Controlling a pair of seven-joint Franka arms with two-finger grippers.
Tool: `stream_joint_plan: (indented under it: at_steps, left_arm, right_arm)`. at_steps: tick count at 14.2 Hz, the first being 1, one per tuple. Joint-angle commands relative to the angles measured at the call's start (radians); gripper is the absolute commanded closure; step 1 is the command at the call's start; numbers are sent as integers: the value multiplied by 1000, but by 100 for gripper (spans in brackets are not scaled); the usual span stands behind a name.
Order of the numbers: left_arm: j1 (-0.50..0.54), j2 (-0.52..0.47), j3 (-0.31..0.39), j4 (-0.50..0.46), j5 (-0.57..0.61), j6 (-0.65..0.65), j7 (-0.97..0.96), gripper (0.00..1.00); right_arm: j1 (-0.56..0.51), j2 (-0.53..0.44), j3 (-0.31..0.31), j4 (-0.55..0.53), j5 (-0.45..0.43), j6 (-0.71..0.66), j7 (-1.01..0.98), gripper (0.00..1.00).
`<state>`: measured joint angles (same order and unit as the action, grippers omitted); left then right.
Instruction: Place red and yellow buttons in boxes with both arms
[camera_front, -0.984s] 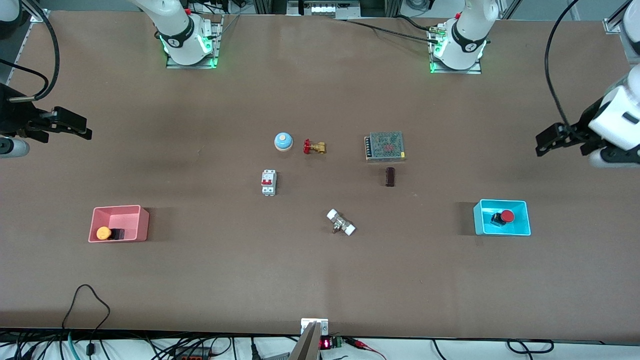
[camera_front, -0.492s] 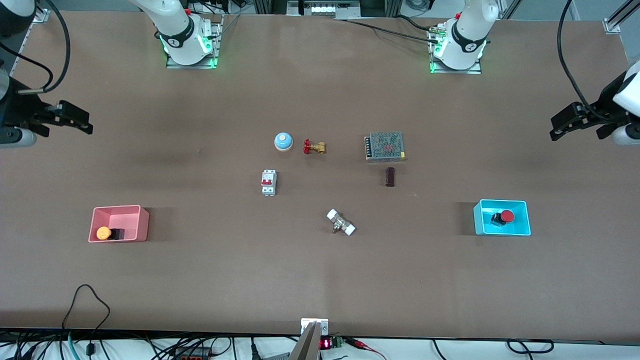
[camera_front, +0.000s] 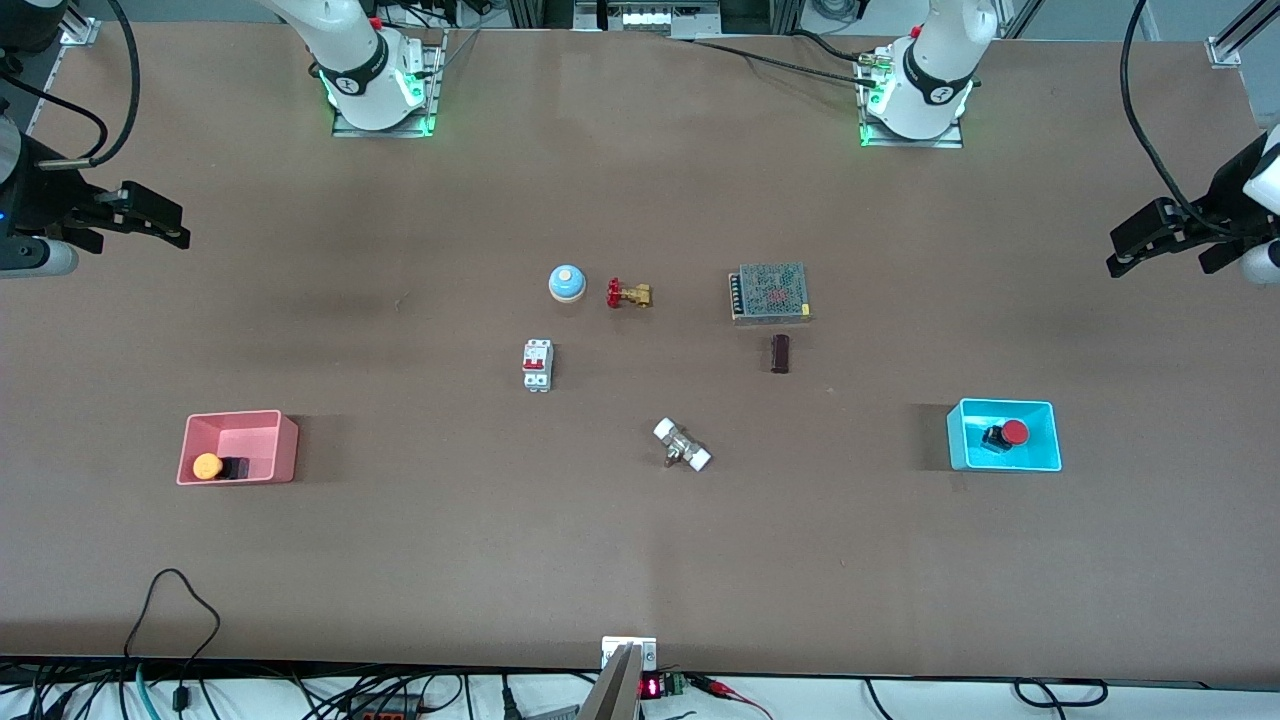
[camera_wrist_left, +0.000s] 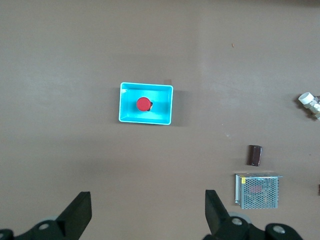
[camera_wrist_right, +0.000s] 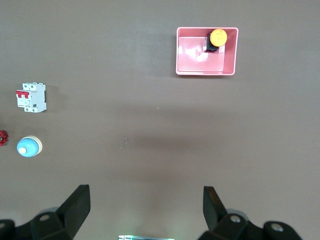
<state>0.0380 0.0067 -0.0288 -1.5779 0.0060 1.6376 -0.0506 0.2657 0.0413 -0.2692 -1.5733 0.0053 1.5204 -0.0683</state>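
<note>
White arms (camera_front: 935, 60), dark grey joints, black cables, green-lit bases.

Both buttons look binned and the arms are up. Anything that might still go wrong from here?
Little, probably. The yellow button stands upright in the pink box, so a bump is unlikely to tip it out. Both the left tool and the right tool hang open near the table ends, where cables loop close.
</note>
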Motion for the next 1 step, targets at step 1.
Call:
stream_joint_plan:
  at_steps: [1]
  left_arm:
    - [17, -22, 9, -16, -32, 5, 17, 0]
  right_arm:
    - [1, -18, 4, -14, -16, -8, 22, 0]
